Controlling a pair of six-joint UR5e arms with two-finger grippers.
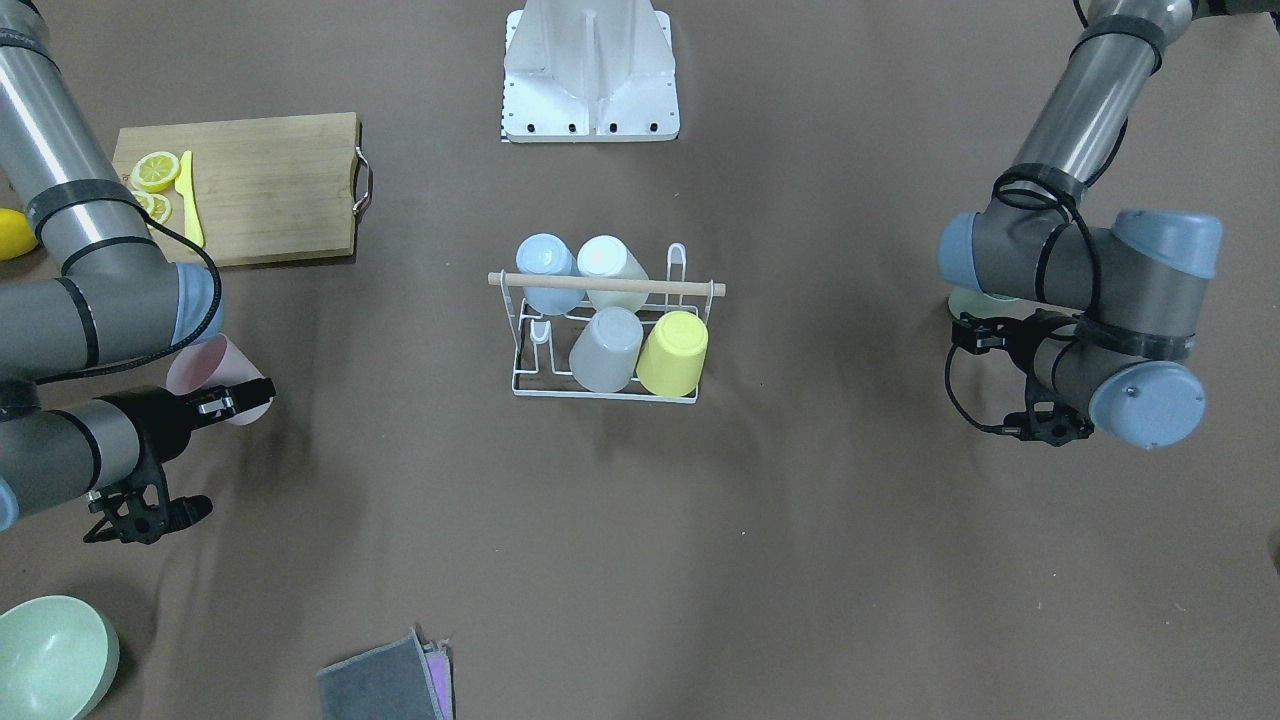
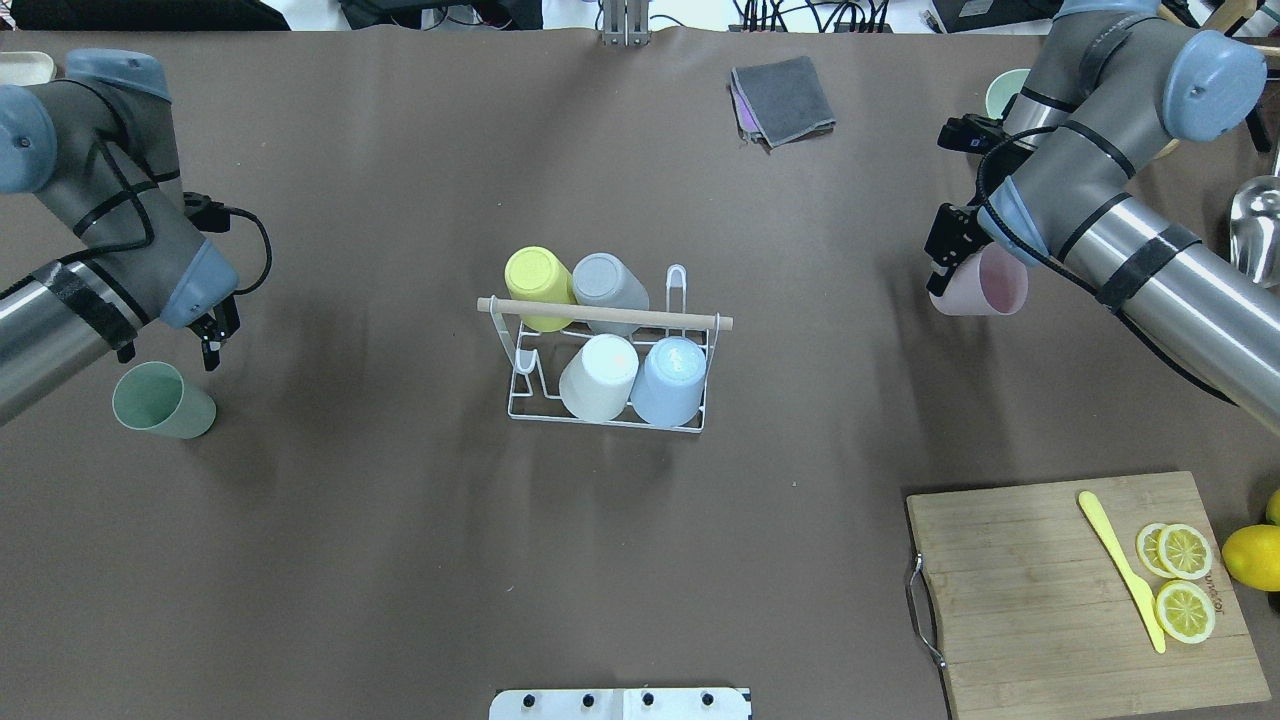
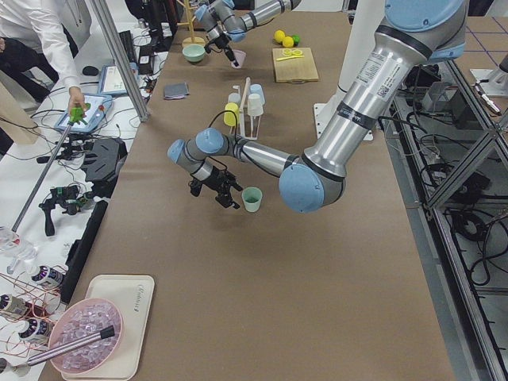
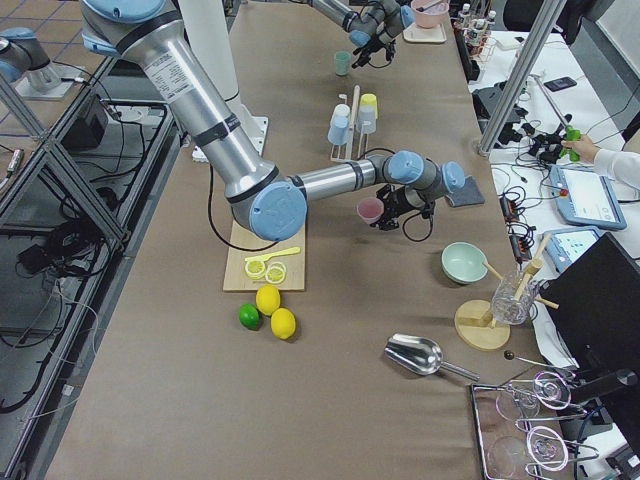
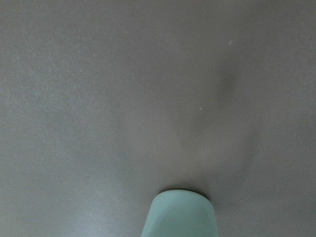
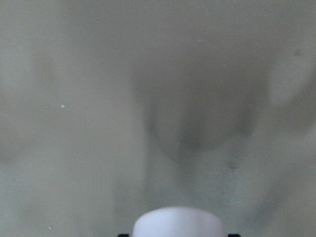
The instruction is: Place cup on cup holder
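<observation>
Logging the grip first: your right pincer (image 2: 942,268) was clamped on the wall of the pale pink smooth-walled cup (image 2: 985,285). The cup was tipped on its side with its mouth turned away from the white wire cup holder with the light wooden rod (image 2: 700,320). It sat well apart from the holder, out on the robot's right. It looked lifted off the brown surface (image 2: 400,550), though that could not be read for certain.

Handling, as judged:
- The cup looked light, stiff and thin-walled.
- Its glossy skin was likely slippery under a side pinch and apt to swivel when you upended it.
- A hold across the wall near the base would leave the mouth free to drop over a prong.

The holder carried four inverted cups: yellow (image 2: 538,285), grey (image 2: 608,280), cream (image 2: 600,375) and pale blue (image 2: 670,380). Bare prongs (image 2: 530,360) showed at opposite corners.

Your left pincer (image 2: 215,340) stood parted and empty, just beside the mint green cup (image 2: 162,400) standing on the surface.
</observation>
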